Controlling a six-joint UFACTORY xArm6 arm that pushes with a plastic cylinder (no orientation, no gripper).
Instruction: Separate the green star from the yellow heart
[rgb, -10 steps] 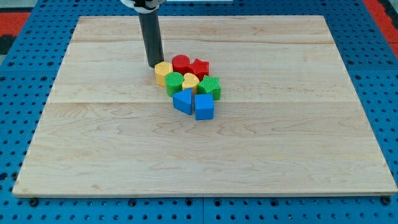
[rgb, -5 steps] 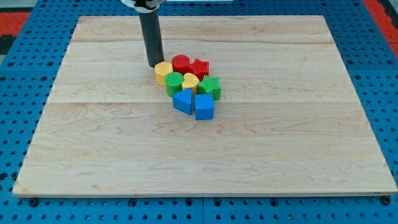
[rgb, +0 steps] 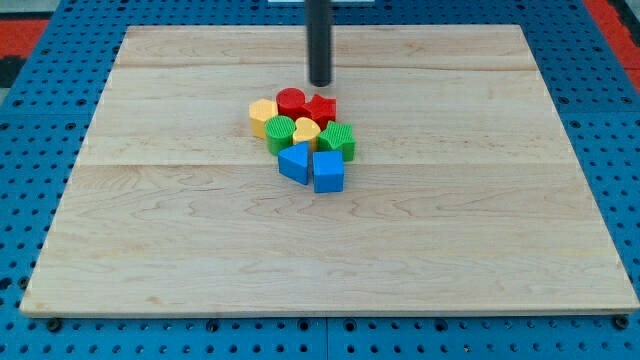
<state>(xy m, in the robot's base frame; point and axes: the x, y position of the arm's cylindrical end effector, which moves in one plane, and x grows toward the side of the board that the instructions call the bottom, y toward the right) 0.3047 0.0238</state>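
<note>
My tip (rgb: 320, 83) is standing just above the block cluster at upper centre of the frame, holding nothing and touching no block, with a thin strip of bare board showing between it and the red star (rgb: 321, 108) directly below. The green star (rgb: 338, 140) is sitting at the cluster's right edge, pressed against the yellow heart (rgb: 306, 131) on its left. It is lying below and slightly right of my tip, so the red star is blocking the straight path to it.

No text, label, number or sign can be read anywhere here.
</note>
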